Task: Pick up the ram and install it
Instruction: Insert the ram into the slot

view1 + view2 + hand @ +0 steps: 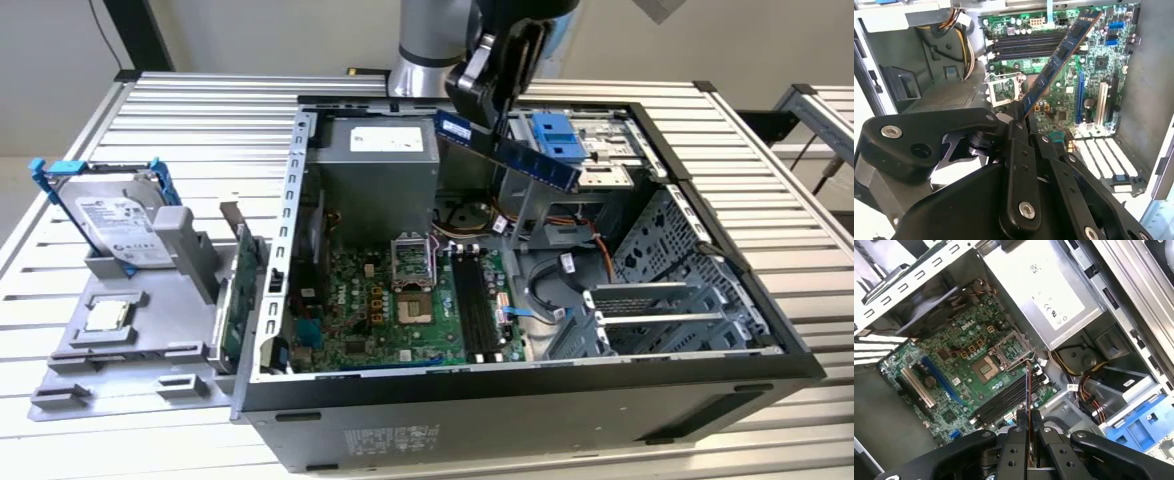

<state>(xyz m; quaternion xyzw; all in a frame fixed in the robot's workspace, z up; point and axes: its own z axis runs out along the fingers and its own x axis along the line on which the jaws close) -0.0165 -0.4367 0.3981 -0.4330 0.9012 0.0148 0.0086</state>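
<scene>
My gripper (497,125) hangs over the open computer case, shut on the ram (547,168), a long dark blue stick held tilted in the air. In the second wrist view the ram (1064,50) slants up from the black fingers (1019,137) across the green motherboard (1094,65). In the first wrist view the ram (1028,390) shows edge-on as a thin line above the gripper (1028,426). Long black memory slots (474,295) lie on the motherboard (387,310) well below the stick, and in both wrist views the stick crosses in front of part of the slots (1026,45) (1004,405).
A grey power supply (380,165) fills the case's far end, next to blue drive brackets (561,135) and loose cables (561,280). Outside the case, at the exterior view's left, a silver hard drive in a blue bracket (120,220) leans on a grey holder (134,350).
</scene>
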